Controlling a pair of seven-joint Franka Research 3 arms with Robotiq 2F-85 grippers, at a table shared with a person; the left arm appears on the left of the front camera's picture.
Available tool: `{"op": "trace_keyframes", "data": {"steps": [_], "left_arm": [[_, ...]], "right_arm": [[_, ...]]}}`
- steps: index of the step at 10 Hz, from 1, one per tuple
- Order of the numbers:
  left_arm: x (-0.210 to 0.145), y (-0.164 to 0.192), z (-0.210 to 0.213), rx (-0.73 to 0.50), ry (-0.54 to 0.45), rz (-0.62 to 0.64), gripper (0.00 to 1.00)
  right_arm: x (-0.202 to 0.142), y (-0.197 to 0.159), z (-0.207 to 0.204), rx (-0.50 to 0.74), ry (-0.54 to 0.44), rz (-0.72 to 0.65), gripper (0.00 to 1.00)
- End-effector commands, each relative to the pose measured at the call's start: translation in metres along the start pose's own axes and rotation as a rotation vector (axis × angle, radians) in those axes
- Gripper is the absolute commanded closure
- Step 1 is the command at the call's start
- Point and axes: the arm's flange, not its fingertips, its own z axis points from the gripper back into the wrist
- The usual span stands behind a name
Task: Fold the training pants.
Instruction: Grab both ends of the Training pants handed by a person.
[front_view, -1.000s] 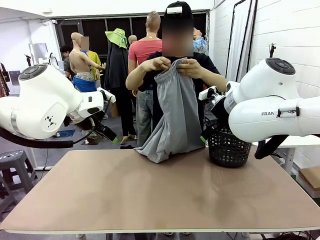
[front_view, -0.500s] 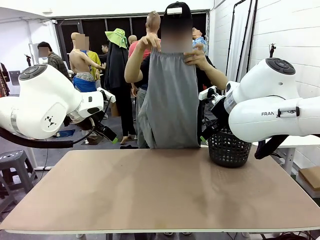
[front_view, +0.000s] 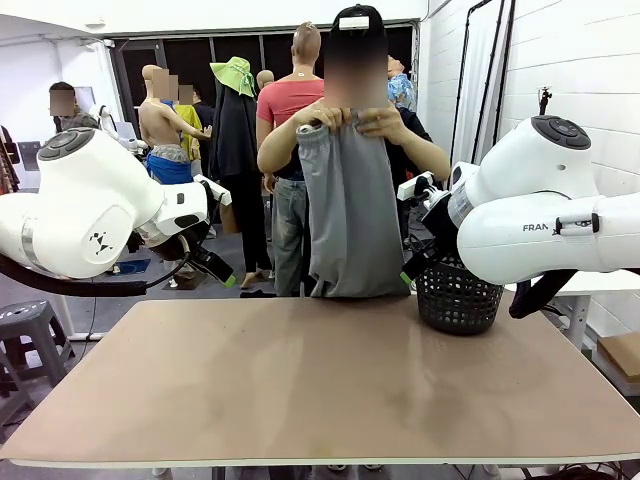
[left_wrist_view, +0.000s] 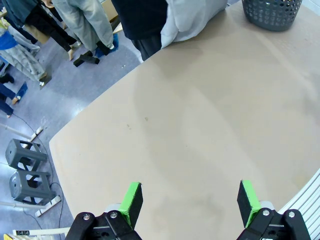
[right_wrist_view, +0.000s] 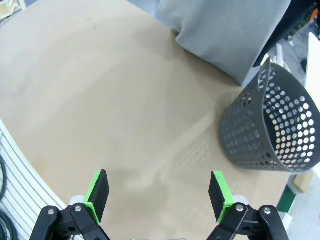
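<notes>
Across the worktop (front_view: 320, 380) from both claws hangs one pair of grey training pants (front_view: 345, 215). A person pinches the gathered waistband with one hand (front_view: 318, 117) close beside the other hand (front_view: 380, 120), and the cloth's lower end reaches the far edge. Two claws are present. The left claw (left_wrist_view: 190, 197) is released, with its two green pads spread wide over bare worktop. The right claw (right_wrist_view: 157, 192) is likewise released and grasps nothing. One black mesh basket (front_view: 458, 295) stands on the worktop, ahead of the right claw and off to one side of it, just beside the hanging pants. The only readable writing is "FRAN" in dark letters on the right arm (front_view: 537, 227), cut off by the curve of the casing. The front view gives the waistband and the person's grip. The left wrist view instead catches the pants' lower corner far ahead of its claw, plus two grey stools (left_wrist_view: 22, 155) on the blue floor beyond the worktop's corner. The right wrist view shows the pants' lower end ahead of that claw at the far edge, and it looks down on the basket's rim and rows of holes.
</notes>
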Motion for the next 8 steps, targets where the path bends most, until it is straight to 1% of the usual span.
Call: {"op": "trace_keyframes", "data": {"steps": [1,8], "left_arm": [[0.0003,-0.0001,0.0005,0.001,-0.002,0.000,0.00],[0.0003,-0.0001,0.0005,0.001,-0.002,0.000,0.00]], "right_arm": [[0.0000,0.0002,-0.0001,0.008,-0.002,-0.005,0.00],[0.0000,0.0002,-0.0001,0.008,-0.002,-0.005,0.00]]}}
